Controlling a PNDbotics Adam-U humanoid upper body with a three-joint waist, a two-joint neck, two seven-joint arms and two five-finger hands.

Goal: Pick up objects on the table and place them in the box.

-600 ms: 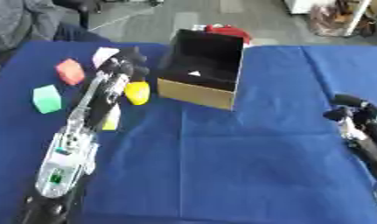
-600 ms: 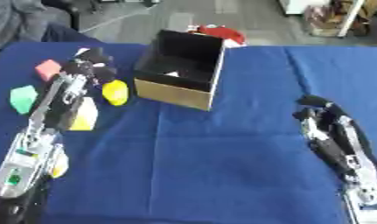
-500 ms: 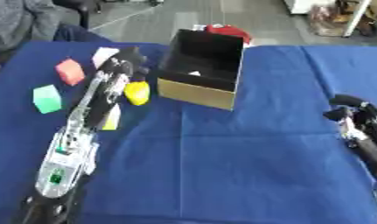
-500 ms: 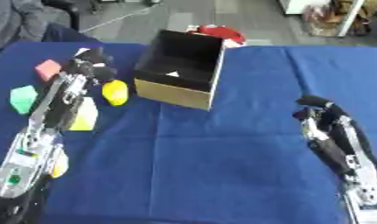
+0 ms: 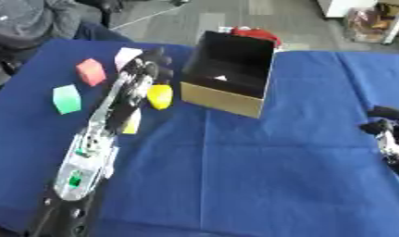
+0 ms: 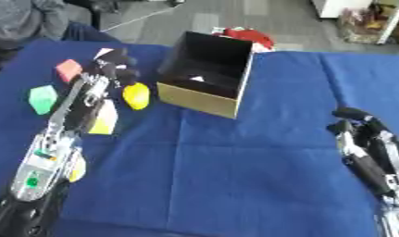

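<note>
Leftmost, a green block (image 5: 66, 98) and pink block (image 5: 90, 71) lie on the blue-clothed surface (image 5: 259, 171); the left robot hand (image 5: 150, 65), fingers open, holds nothing visible beside a yellow rounded piece (image 5: 160, 96). Centre, an open black-lined cardboard box (image 5: 231, 71) holds something white (image 5: 221, 78). Right robot hand (image 6: 354, 124) rests curled, empty.

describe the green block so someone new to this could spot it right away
Start at the open cardboard box near the table's far middle, then look left past the left hand and the yellow piece. The green block lies farthest left, the only green thing.

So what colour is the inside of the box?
Black inside the box, with tan cardboard outside. The left eye view shows it best.
</note>
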